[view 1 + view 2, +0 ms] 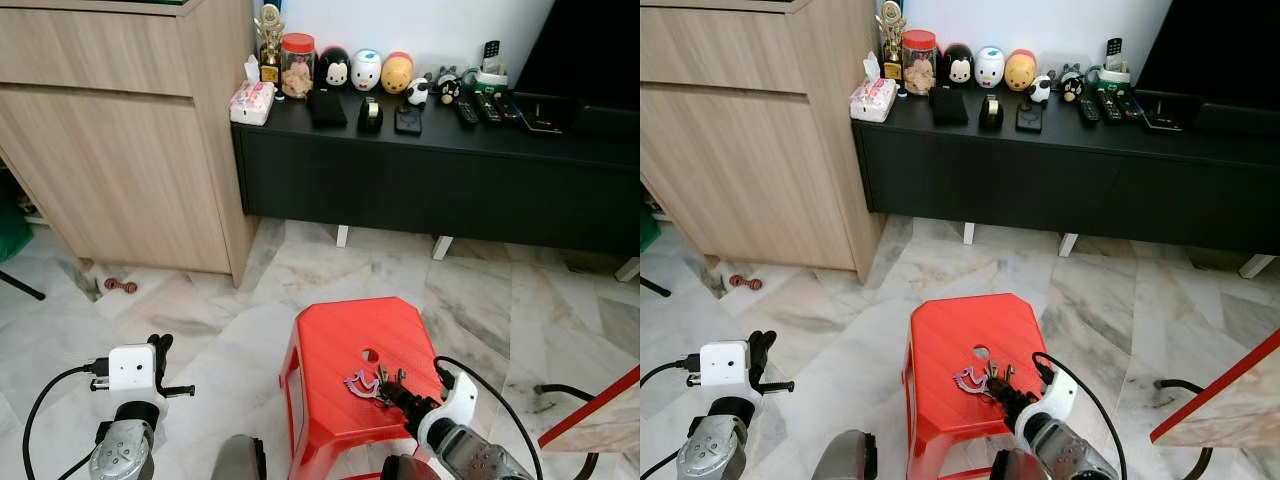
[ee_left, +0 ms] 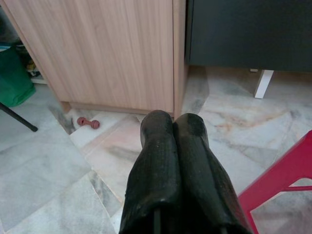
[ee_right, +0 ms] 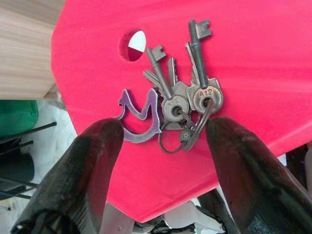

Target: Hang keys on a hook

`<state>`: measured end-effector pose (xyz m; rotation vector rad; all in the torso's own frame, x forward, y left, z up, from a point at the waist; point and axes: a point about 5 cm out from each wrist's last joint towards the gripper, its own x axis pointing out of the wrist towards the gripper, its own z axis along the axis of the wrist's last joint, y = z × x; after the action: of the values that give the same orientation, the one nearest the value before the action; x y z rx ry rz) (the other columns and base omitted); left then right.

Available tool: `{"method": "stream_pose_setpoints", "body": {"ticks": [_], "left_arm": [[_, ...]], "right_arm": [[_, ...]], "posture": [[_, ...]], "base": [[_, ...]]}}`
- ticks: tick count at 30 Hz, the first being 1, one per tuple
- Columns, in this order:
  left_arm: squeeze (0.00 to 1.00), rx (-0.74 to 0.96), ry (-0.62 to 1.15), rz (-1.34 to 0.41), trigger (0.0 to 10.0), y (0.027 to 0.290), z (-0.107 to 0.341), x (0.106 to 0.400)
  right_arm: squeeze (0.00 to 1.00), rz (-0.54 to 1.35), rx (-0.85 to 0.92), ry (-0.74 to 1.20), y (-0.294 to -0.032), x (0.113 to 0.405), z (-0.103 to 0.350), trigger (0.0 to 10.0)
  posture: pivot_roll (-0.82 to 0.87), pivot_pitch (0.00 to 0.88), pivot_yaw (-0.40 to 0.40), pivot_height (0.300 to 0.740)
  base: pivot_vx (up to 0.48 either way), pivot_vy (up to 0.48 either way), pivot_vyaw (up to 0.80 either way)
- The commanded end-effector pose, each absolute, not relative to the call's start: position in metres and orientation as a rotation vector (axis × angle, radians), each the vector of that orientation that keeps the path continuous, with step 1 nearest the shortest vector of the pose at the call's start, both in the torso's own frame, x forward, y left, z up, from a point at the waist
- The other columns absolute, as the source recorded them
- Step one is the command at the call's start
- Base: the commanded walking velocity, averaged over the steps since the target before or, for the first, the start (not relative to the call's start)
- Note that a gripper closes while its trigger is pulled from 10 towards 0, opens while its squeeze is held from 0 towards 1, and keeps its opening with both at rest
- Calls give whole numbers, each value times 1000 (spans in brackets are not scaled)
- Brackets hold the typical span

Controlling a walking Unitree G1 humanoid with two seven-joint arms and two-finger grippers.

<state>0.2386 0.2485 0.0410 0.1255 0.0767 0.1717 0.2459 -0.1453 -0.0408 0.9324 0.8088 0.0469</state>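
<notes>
Head views
Keys (image 1: 372,383): flat on the red stool (image 1: 330,350), just beside the hole in its seat, with a purple M-shaped fob on the ring.
Right end effector (image 1: 398,392): low over the stool seat, tips at the keys.
Left end effector (image 1: 160,352): raised over the marble floor (image 1: 500,300), well apart from the stool.
Cabinet (image 1: 130,150): pale wood, left of the black worktop (image 1: 420,135).
Worktop load: tissue pack, trophy, jar, round figurines, remotes.
Floor: small red toy (image 1: 119,286) near the cabinet base.

Left wrist view
Left end effector (image 2: 174,127): fingers pressed together, closed on nothing; cabinet, red toy and a stool edge beyond.

Right wrist view
Right end effector (image 3: 161,134): fingers (image 3: 92,161) spread wide, one on either side of the key ring, open and not gripping.
Keys (image 3: 183,95): several fanned on the red seat, one stamped A12; fob touching the ring.
</notes>
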Motion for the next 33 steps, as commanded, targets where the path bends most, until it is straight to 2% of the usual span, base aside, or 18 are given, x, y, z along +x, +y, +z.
{"method": "stream_pose_setpoints", "body": {"ticks": [1, 17, 18, 19, 20, 21, 22, 23, 24, 25, 33], "left_arm": [[0, 136, 95, 165, 10000, 247, 39, 238], [0, 141, 105, 162, 10000, 244, 36, 236], [0, 140, 105, 163, 10000, 244, 36, 235], [0, 140, 105, 163, 10000, 244, 36, 235], [0, 139, 106, 163, 10000, 243, 36, 235], [0, 138, 106, 164, 10000, 243, 36, 235], [0, 138, 108, 164, 10000, 243, 35, 235], [0, 137, 109, 164, 10000, 243, 35, 234], [0, 137, 110, 164, 10000, 242, 35, 234], [0, 137, 110, 164, 10000, 242, 35, 234], [0, 137, 112, 163, 10000, 242, 34, 233]], "right_arm": [[0, 34, 929, 809, -148, 247, -41, 10000], [0, 38, 885, 837, -147, 247, -43, 10000], [0, 36, 877, 832, -148, 248, -43, 6824], [0, 36, 877, 832, -148, 248, -43, 6824], [0, 37, 858, 835, -149, 248, -43, 1059], [0, 40, 851, 838, -149, 248, -43, 1059], [0, 41, 850, 839, -148, 248, -43, 0], [0, 47, 851, 839, -148, 249, -43, 0], [0, 51, 852, 839, -147, 249, -43, 4314], [0, 58, 852, 839, -147, 250, -42, 10000], [0, 75, 865, 877, -143, 248, -43, 10000]], "posture": [[228, 82, -99, 626], [224, 92, -104, 626], [225, 93, -106, 626], [225, 93, -106, 626], [225, 93, -107, 626], [225, 95, -108, 626], [225, 96, -108, 626], [226, 97, -108, 626], [226, 98, -109, 626], [226, 99, -108, 626], [226, 102, -110, 626]], "base": [[0, 0, 0], [0, 0, 0], [0, 0, 0], [0, 0, 0], [0, 0, 0], [0, 0, 0], [0, 0, 0], [0, 0, 0], [0, 0, 0], [0, 0, 0], [0, 0, 0]]}}
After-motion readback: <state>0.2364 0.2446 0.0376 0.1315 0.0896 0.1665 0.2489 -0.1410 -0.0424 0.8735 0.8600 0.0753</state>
